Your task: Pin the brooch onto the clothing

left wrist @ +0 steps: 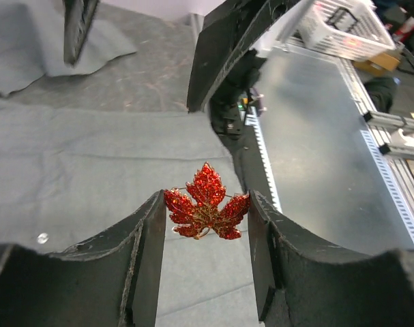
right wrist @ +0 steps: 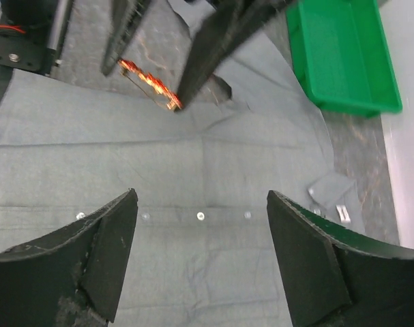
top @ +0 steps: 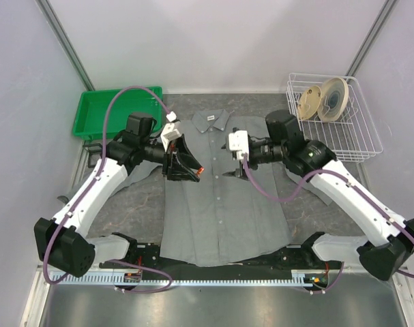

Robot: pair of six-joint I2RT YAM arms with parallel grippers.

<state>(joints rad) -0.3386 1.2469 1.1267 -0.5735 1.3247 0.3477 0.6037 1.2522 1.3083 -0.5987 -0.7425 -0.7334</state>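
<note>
The grey button-up shirt (top: 224, 197) lies flat on the table, collar at the back. My left gripper (top: 197, 172) is shut on the brooch (left wrist: 207, 211), a glittery red maple leaf held between both fingertips well above the shirt. The brooch shows as a small red spot in the top view (top: 200, 169) and edge-on in the right wrist view (right wrist: 149, 84). My right gripper (top: 228, 175) is open and empty, hovering over the shirt's button row (right wrist: 200, 216), facing the left gripper (right wrist: 169, 61).
A green bin (top: 111, 112) stands at the back left. A white wire basket (top: 343, 129) holding plates stands at the back right. A metal rail (top: 213, 278) runs along the near edge.
</note>
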